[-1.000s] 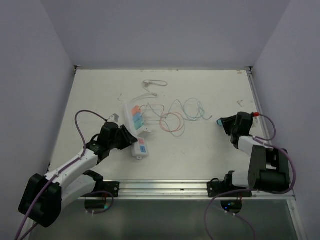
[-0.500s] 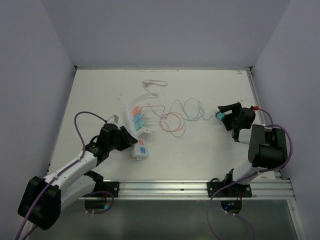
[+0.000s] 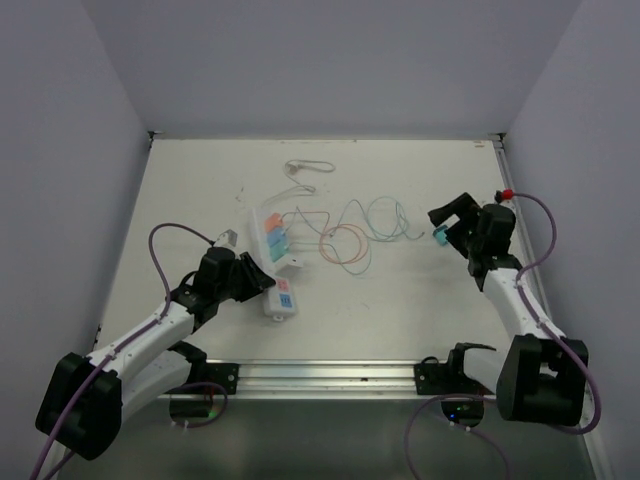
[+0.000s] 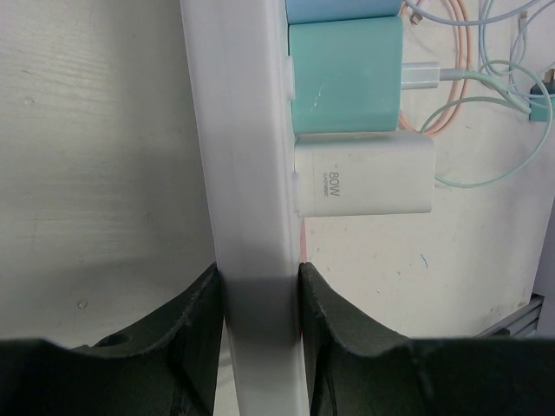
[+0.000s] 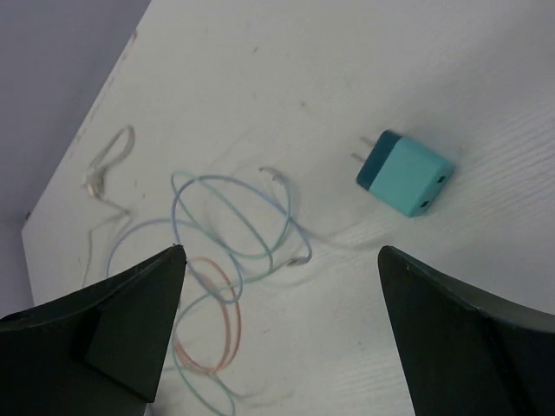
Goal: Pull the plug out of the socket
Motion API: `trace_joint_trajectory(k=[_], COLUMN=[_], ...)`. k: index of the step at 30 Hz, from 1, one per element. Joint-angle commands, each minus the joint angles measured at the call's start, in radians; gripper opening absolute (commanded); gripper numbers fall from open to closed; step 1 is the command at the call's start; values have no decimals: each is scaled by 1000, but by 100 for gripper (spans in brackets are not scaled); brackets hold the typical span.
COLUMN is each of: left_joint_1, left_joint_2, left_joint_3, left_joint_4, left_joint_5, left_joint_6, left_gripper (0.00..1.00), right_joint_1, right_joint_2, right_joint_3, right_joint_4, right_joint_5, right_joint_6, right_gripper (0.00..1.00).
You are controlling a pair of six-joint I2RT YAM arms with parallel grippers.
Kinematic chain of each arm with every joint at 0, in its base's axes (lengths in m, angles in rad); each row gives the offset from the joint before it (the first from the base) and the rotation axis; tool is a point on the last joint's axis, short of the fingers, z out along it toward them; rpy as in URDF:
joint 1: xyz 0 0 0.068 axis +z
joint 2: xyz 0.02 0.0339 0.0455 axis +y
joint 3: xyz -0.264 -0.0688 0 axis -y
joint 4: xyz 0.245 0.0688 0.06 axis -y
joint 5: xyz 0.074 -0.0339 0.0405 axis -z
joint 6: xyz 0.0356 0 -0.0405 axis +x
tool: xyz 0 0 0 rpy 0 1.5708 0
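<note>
L gripper clamps the socket, left of table centre, pinning it. R gripper gapes wide, holds nothing. Teal plug lies loose beneath, well apart from socket. Step: plug out, prob. done. Next: R arm lifts clear w/o snagging cables.

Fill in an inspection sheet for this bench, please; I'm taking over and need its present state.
Surface: white table, lightly scuffed.
Job's things: power strip with teal charger and white charger plugged in; teal plug lying unplugged on the table.
Clutter: nothing seen.
Grippers: left claw shut on the power strip; right claw open above the teal plug.
Cables: coloured leads looped mid-table; white cord at the far side.
Surroundings: plain walls; metal rail at the near edge.
</note>
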Motion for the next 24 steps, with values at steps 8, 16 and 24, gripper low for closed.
trace_joint_trajectory(k=[8, 16, 24], left_joint_1=[4, 4, 4], left_joint_2=[3, -19, -39], left_joint_3=[-25, -41, -59], left_joint_4=[-22, -29, -32], left_joint_5=[17, 31, 46], left_joint_6=[51, 45, 42], left_gripper=[0, 0, 0], right_joint_1=[609, 895, 1021], right_joint_2=[-128, 93, 275], right_joint_3=[31, 139, 280], right_joint_4=[-5, 65, 42], right_joint_5=[-6, 48, 99], right_joint_6=[2, 45, 47], right_gripper=[96, 99, 99])
